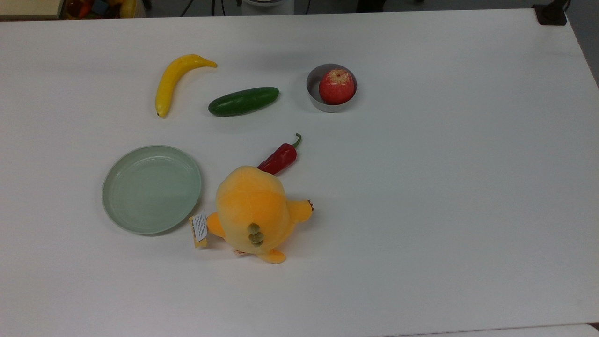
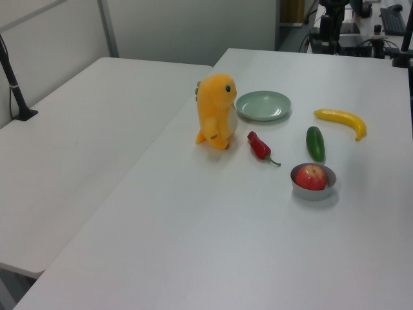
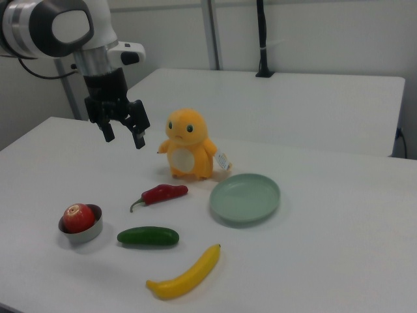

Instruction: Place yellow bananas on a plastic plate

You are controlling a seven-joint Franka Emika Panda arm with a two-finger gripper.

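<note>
Top view: banana (image 1: 172,81) lay on table (image 1: 421,187), long axis steep diagonal, plate (image 1: 151,189) empty below it, cucumber (image 1: 243,101) just beside.

Left view: banana (image 2: 342,120) well apart from plate (image 2: 262,104).

Right view: gripper (image 3: 122,133) hung high, fingers apart, empty; banana (image 3: 186,273) lay far down-right (past chili (image 3: 159,193), cucumber).

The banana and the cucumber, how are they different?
The banana is yellow and curved; the cucumber is dark green and straight. The banana tapers to a thin stem, while the cucumber has rounded ends. The banana looks longer and slimmer, the cucumber shorter and thicker. Both lie flat on the white table, outside the plate.
</note>
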